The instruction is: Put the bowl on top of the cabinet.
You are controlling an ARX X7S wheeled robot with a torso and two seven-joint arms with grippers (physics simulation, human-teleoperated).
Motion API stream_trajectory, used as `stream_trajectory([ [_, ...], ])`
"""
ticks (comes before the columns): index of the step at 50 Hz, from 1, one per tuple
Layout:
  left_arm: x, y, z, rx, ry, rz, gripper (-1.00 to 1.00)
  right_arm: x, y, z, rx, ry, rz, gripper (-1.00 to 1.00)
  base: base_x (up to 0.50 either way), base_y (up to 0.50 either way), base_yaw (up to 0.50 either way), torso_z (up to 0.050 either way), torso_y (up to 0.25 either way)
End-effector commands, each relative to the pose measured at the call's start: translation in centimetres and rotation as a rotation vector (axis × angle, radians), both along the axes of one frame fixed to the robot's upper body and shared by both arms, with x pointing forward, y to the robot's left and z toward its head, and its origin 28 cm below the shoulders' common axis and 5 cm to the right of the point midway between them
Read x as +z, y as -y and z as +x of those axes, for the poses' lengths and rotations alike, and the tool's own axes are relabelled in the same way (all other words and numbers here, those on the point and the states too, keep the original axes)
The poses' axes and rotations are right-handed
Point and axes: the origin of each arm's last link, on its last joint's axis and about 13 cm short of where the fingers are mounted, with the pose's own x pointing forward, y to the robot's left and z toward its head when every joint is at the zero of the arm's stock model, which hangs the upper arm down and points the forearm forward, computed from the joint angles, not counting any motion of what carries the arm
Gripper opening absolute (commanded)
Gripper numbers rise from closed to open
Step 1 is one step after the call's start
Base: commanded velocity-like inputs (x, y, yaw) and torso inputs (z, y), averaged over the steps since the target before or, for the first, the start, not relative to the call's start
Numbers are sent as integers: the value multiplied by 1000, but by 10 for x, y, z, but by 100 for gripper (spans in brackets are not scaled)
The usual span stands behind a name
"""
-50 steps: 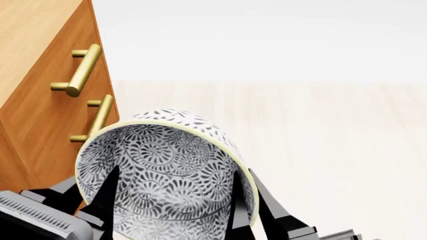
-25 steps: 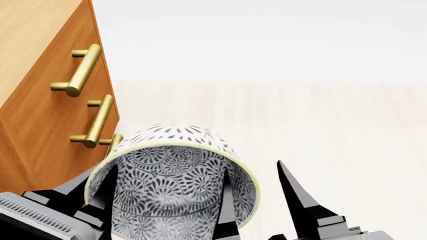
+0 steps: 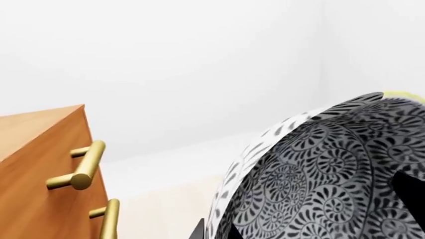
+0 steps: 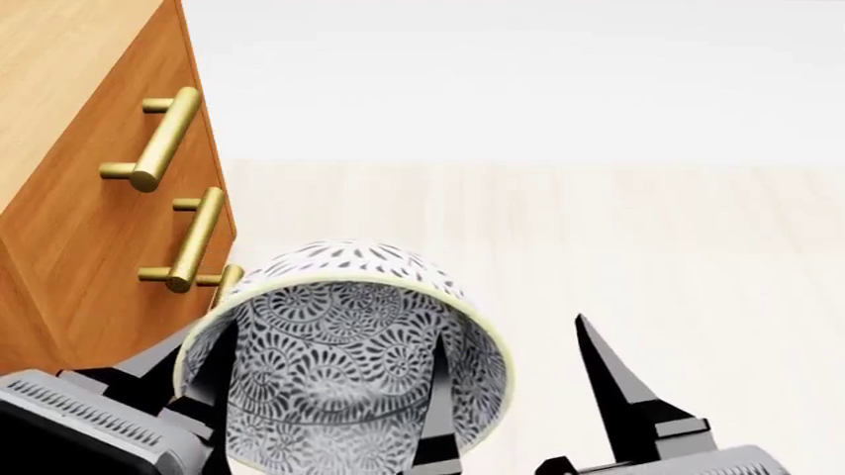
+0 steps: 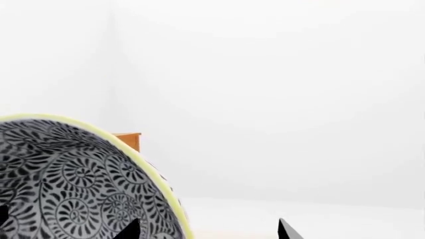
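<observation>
Right gripper [image 4: 528, 396] has released the bowl [image 4: 346, 371].

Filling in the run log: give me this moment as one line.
left gripper: grips patterned grey-and-white ceramic bowl, tilted | right gripper: one finger inside bowl, other outside | orange-brown wooden cabinet: bowl not on top

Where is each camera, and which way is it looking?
Head view: on the robot's head, looking down at the bowl, the cabinet and both grippers, left gripper, right gripper.
Left wrist view: by the left gripper, facing the bowl's outside and the cabinet.
Right wrist view: by the right gripper, facing the bowl's inside; its fingertips show.
All three share the bowl.
</observation>
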Motion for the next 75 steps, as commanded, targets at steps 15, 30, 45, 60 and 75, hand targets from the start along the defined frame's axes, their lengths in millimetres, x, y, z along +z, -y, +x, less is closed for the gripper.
stream_trajectory([
  [15, 13, 16, 33, 35, 9, 103, -100, -15, 26, -6, -33, -16, 103, 100, 0, 0, 0, 1, 1],
  [30, 33, 29, 44, 68, 60, 180, -100, -34, 51, -22, -89, -31, 248, 100, 0, 0, 0, 0, 1],
  [45, 66, 32, 66, 241, 45, 311, -100, -54, 74, -27, -250, -54, 495, 100, 0, 0, 0, 0, 0],
  [60, 104, 26, 69, 471, 300, 583, -100, -57, 68, -23, -210, -75, 477, 100, 0, 0, 0, 0, 1],
  [75, 147, 27, 74, 511, 338, 588, -100, -56, 69, -23, -198, -84, 486, 100, 0, 0, 0, 1, 1],
])
